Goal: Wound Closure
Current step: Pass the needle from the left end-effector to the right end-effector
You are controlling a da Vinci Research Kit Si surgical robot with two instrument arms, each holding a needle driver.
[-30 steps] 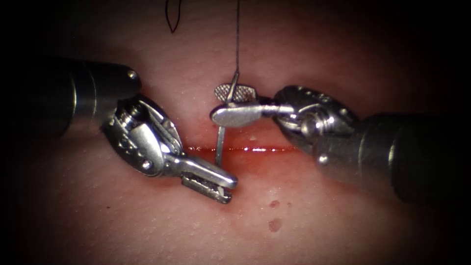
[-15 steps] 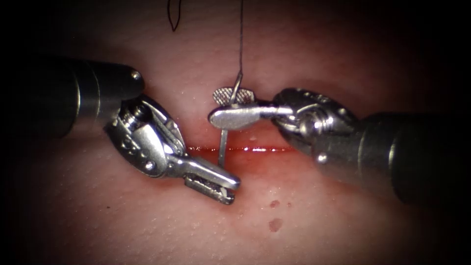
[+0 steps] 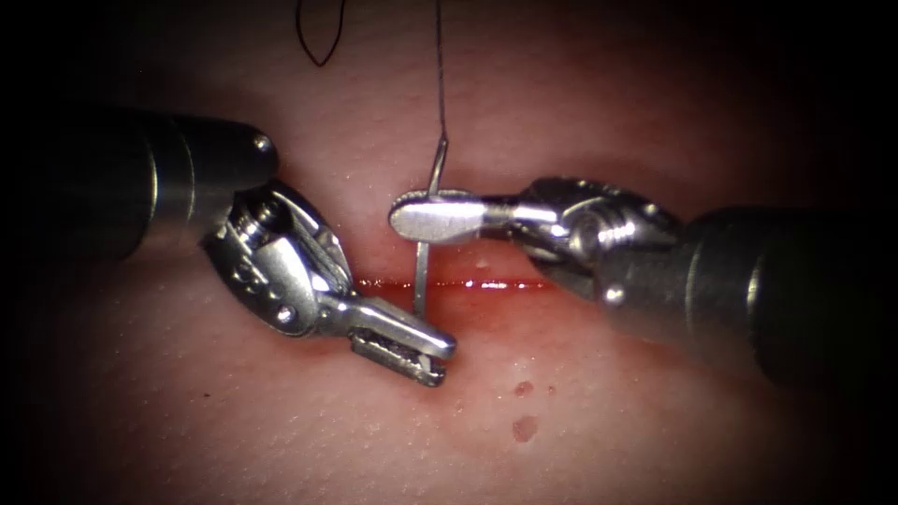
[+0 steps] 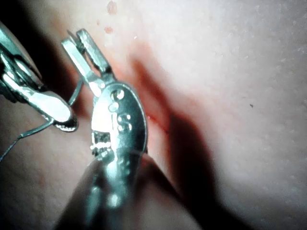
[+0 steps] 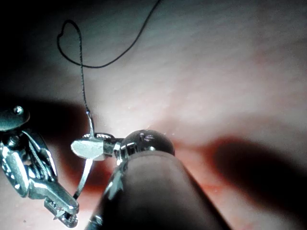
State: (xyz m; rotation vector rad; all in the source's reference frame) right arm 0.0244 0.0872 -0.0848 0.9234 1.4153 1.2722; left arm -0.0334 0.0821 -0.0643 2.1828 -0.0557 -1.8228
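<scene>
The curved needle [image 3: 422, 271] stands nearly upright over the left part of the cut [image 3: 505, 283] in the tissue [image 3: 281, 430]. My right tool [image 3: 398, 217] reaches in from the right, jaws shut flat on the needle's upper part, just below where the thread [image 3: 440, 75] joins it. My left tool [image 3: 441, 362] lies below the cut with jaws shut. The needle's lower end runs in between them, so its tip is hidden. In the right wrist view the right tool [image 5: 76, 147] pinches the needle [image 5: 85, 175], which leads down to the left tool [image 5: 62, 211].
Thread rises from the needle out of the top of the endoscope view, and a loop of thread [image 3: 318, 37] lies on the tissue at the upper left. Red fluid lines the cut; two red drops [image 3: 525, 428] sit below it.
The right tool's jaws, open around the needle's upper part a second ago, have closed on it. The thread has swung slightly left. The left tool has barely moved.
</scene>
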